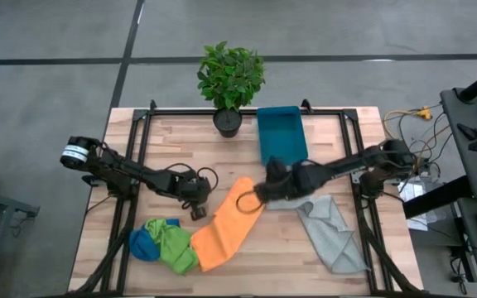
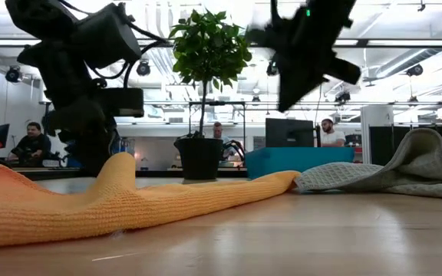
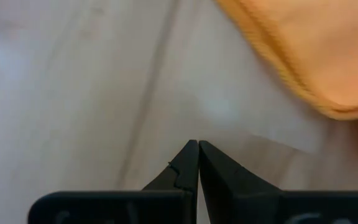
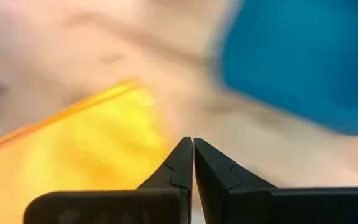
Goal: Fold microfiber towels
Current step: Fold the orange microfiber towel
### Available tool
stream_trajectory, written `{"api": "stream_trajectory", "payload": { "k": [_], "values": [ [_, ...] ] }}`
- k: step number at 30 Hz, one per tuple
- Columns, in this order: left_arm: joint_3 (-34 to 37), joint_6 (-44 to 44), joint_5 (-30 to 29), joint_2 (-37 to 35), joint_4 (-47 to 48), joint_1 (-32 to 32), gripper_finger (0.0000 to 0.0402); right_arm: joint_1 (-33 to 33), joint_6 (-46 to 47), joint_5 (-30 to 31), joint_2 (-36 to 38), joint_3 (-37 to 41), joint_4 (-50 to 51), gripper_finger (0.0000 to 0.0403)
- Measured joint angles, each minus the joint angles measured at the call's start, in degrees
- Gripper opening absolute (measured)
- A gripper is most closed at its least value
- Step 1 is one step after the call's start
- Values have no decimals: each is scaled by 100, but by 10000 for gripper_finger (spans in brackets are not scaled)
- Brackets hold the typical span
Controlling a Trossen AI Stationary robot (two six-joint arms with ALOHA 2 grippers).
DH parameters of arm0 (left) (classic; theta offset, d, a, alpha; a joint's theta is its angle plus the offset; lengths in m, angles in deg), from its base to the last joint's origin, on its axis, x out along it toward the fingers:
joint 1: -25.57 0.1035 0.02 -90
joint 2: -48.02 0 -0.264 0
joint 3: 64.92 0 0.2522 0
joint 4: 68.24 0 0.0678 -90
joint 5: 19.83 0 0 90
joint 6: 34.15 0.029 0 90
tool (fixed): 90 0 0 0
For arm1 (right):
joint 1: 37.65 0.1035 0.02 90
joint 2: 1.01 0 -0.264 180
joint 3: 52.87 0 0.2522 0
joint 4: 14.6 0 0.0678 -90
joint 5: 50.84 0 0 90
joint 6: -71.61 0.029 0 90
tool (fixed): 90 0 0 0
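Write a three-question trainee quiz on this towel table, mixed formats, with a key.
1. True or false: the orange towel lies spread between the two arms.
2. Which cloth lies nearest the right arm's base? A) blue towel B) pale grey towel C) lime green towel
3. Fill in: the left tool and the right tool are both ____, holding nothing.

Key: 1 true; 2 B; 3 shut.
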Motion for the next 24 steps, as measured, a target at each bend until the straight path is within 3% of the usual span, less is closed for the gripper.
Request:
{"api": "stream_trajectory", "payload": {
  "k": [5,11,14,19,24],
  "values": [
    [-265,82,159,3,-247,-194,0,431,-45,-236,-23,9,-548,8],
    [-851,867,410,272,-1374,1,0,1121,-66,-166,49,13,-546,9],
    [-1274,1033,464,734,-1388,331,0,1457,-21,-152,49,17,-537,9],
    [-2118,1259,1154,1926,-1325,744,0,1945,441,65,49,20,-480,9],
    [-2978,1093,982,2823,-612,896,0,2370,1093,110,49,20,-255,9]
  ]
}}
